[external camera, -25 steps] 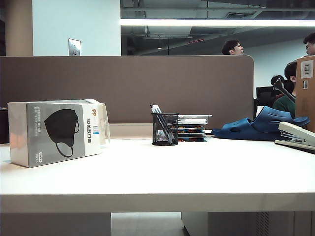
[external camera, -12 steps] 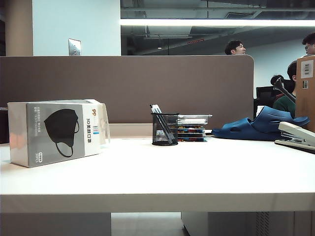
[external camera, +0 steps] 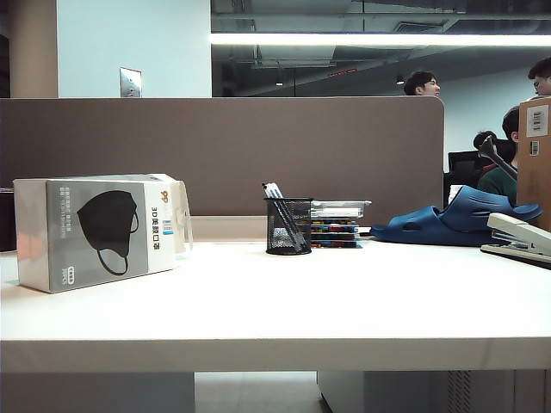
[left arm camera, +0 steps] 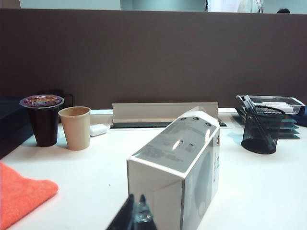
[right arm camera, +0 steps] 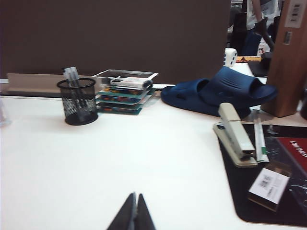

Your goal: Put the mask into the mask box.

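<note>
The mask box, a grey-and-white carton with a black mask picture, lies on its side at the left of the white table. The flap at its right end stands ajar. In the left wrist view the mask box is right ahead, and my left gripper is shut just in front of its near end. Over bare table, my right gripper is shut with nothing held. The mask is out of view. Neither arm shows in the exterior view.
A black mesh pen cup and stacked trays stand mid-table by the brown partition. A blue clog, a stapler and a black mat lie right. Two cups and an orange cloth are left.
Nothing on the table has moved. Only a person's head behind the partition has drifted to the right.
</note>
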